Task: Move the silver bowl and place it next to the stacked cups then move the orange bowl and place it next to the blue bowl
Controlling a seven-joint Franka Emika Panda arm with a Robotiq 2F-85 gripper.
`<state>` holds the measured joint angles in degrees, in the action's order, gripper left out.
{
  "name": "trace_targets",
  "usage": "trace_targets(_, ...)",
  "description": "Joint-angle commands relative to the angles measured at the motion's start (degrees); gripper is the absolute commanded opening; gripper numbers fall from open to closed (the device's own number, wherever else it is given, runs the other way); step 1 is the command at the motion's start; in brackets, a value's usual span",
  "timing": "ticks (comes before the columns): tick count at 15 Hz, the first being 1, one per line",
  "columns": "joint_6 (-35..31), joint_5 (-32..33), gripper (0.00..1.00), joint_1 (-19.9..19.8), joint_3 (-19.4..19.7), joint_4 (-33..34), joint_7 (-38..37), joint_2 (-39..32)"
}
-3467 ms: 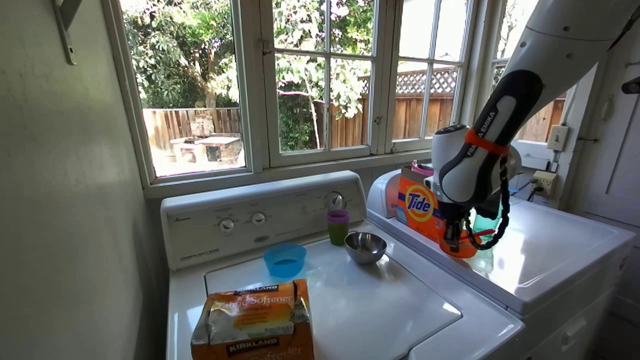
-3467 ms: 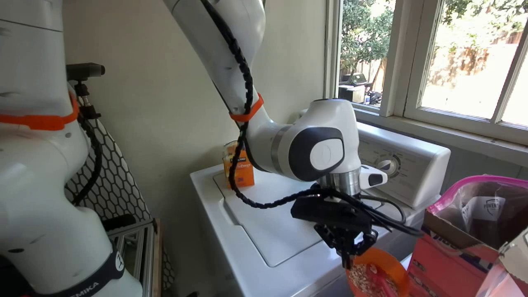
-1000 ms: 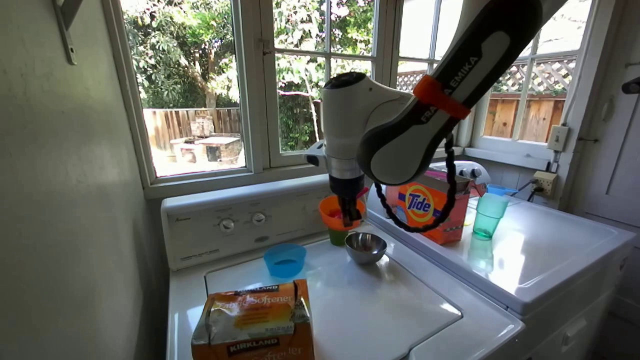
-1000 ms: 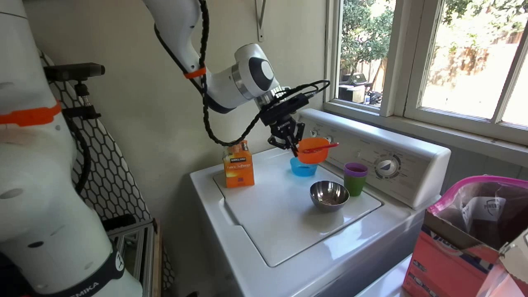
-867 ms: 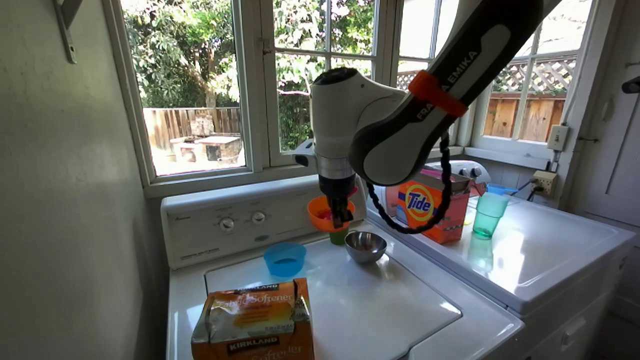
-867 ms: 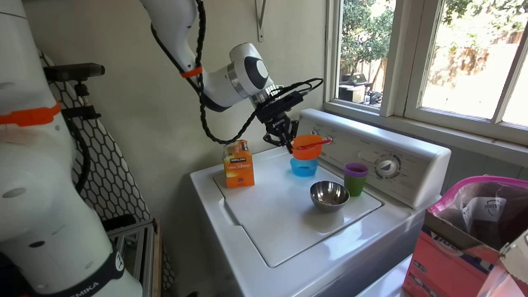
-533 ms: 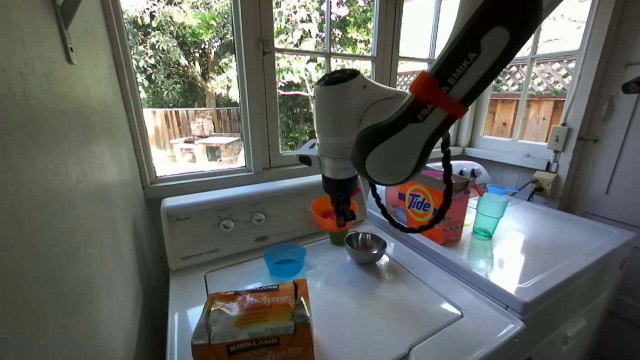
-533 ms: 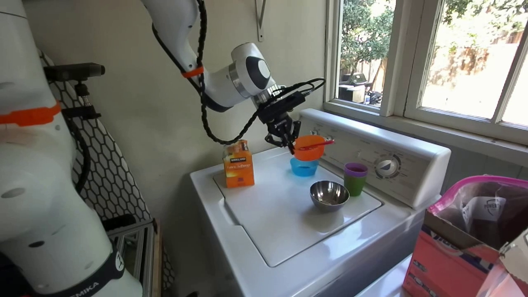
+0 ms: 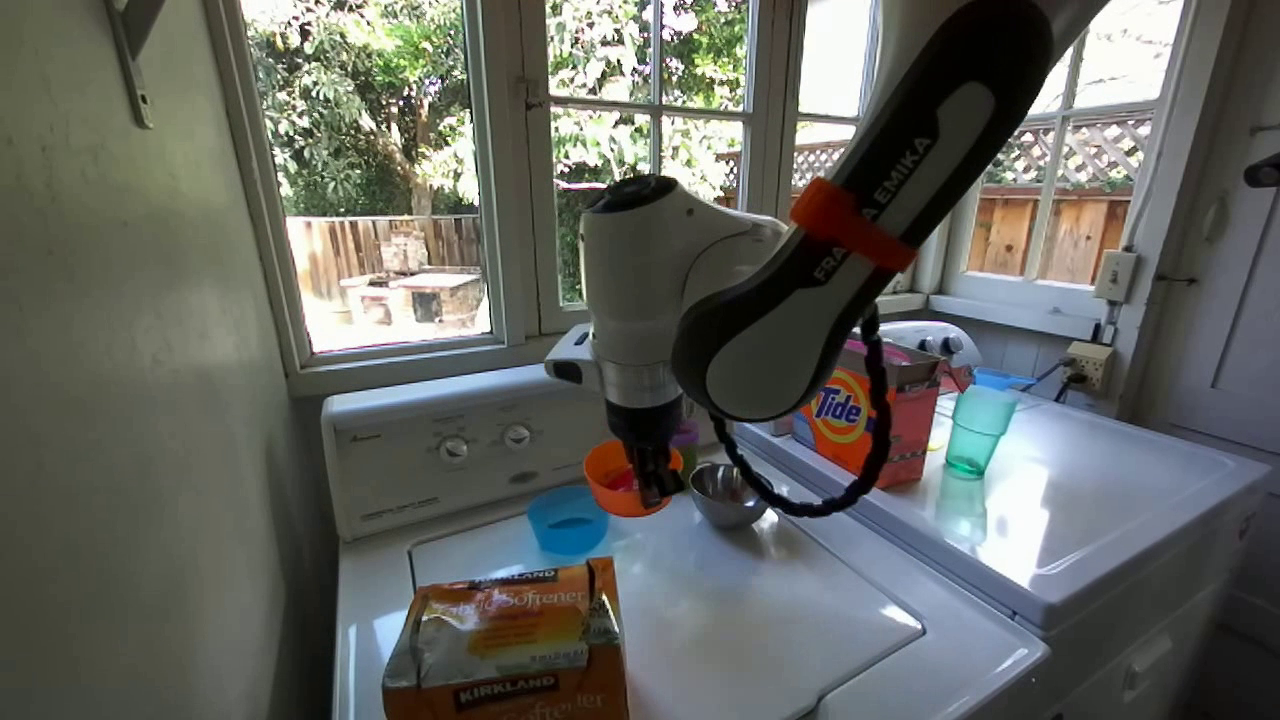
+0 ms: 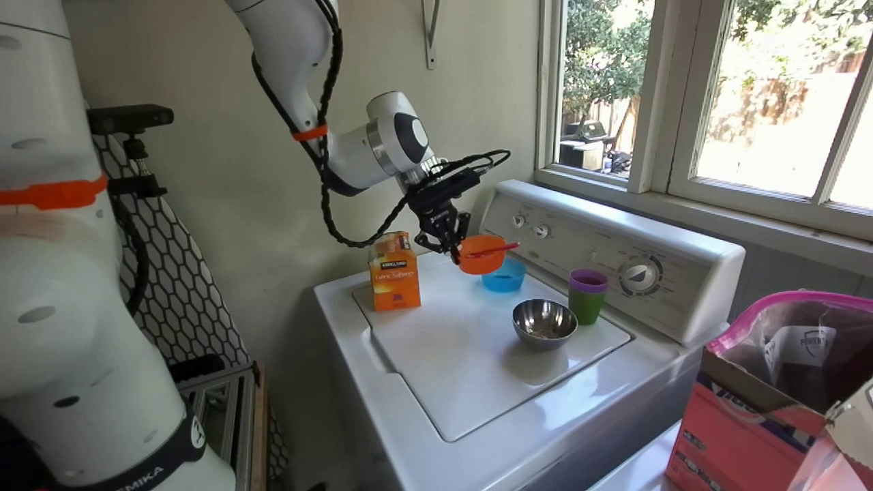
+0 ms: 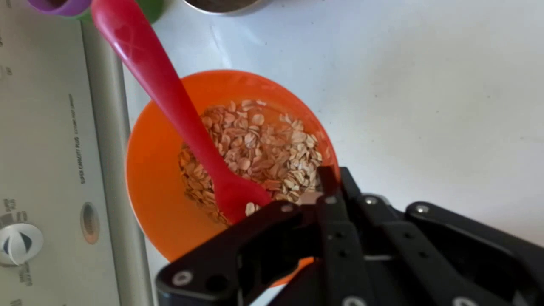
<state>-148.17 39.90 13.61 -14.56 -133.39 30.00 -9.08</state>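
Sinking toward 7 o'clock since half a second ago, the gripper (image 9: 658, 494) and the orange bowl (image 9: 618, 500) are now hanging lower over the washer lid (image 9: 760, 600). The jaws are pinching the orange bowl's rim, at 3 o'clock in the wrist view. Inside, oat flakes (image 11: 263, 148) are covering much of the bottom, and a red spoon (image 11: 182, 114) is leaning there, its handle reaching over the rim toward 11 o'clock. Taking the orange bowl as the clock's centre in an exterior view, the blue bowl (image 9: 566, 525) is sitting near, at 8 o'clock; I cannot tell whether the two are touching. Toward 3 o'clock, the silver bowl (image 9: 720, 505) is resting on the lid. In an exterior view, the stacked cups (image 10: 588, 300), purple over green, are standing upright just beside the silver bowl, at 2 o'clock from it. Farther out, at 7 o'clock from the orange bowl, a fabric softener box (image 9: 505, 645) is standing on the lid. Well apart, on the neighbouring machine (image 9: 1120, 490), a Tide box (image 9: 845, 412) and a green cup (image 9: 977, 440) are standing at nearly 3 o'clock. Farthest, the window (image 9: 505, 170) is letting daylight in.
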Motion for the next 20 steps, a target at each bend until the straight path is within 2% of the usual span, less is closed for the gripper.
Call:
trace_targets(1,-1.7,0.53,0.01,1.06,-0.49,0.12,-1.82,-3.39)
trace_targets(6,-3.82,0.48,0.01,1.05,0.04,0.59,-3.73,-8.29)
trace_targets(9,-5.75,3.79,0.01,1.61,2.43,1.26,-8.74,-10.5)
trace_targets(13,-5.17,3.52,0.01,1.6,3.57,2.1,-10.12,-12.2)
trace_targets(14,-5.26,3.46,0.29,1.59,3.57,2.2,-9.87,-12.49)
trace_targets(15,-5.14,3.41,0.3,1.66,3.6,2.35,-9.86,-12.65)
trace_targets(17,-5.05,3.55,0.42,1.78,3.59,2.38,-9.74,-12.49)
trace_targets(20,-4.27,5.62,0.66,3.05,4.02,0.95,-12.14,-9.35)
